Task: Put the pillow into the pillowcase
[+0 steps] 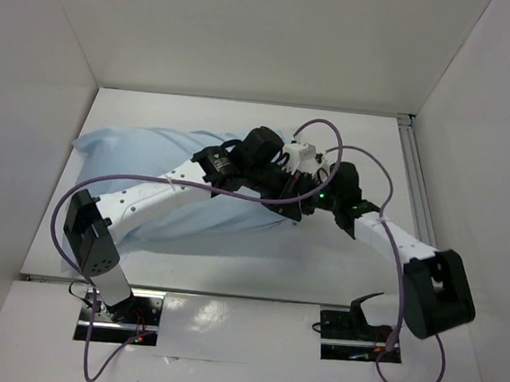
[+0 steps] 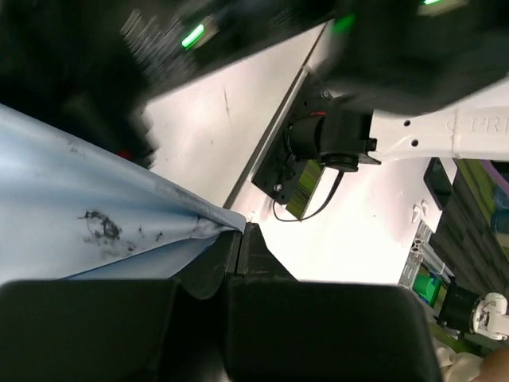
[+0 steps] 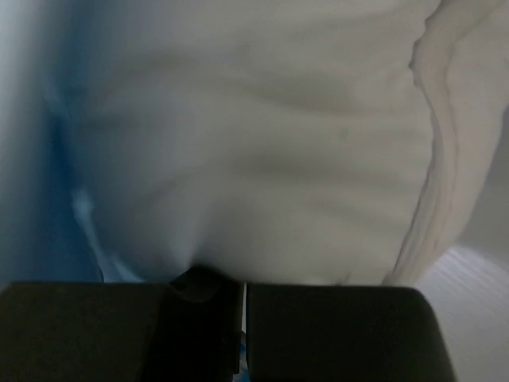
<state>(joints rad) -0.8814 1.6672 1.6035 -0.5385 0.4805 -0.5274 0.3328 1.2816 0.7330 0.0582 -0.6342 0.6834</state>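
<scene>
The light blue pillowcase (image 1: 161, 177) lies bulging across the left and middle of the table. In the top view both grippers meet at its right end, the left gripper (image 1: 283, 196) beside the right gripper (image 1: 320, 192). In the left wrist view the left gripper (image 2: 238, 237) is shut on the speckled edge of the pillowcase (image 2: 87, 223). In the right wrist view the right gripper (image 3: 241, 288) is shut on the white pillow (image 3: 270, 151), with the pillowcase's blue cloth (image 3: 67, 199) around its left side. In the top view the pillow is hidden by the case and the arms.
A metal rail (image 1: 416, 184) runs along the table's right edge. White walls enclose the table at the back and sides. Purple cables (image 1: 366, 166) loop over both arms. The right arm's base mount (image 2: 296, 171) shows in the left wrist view.
</scene>
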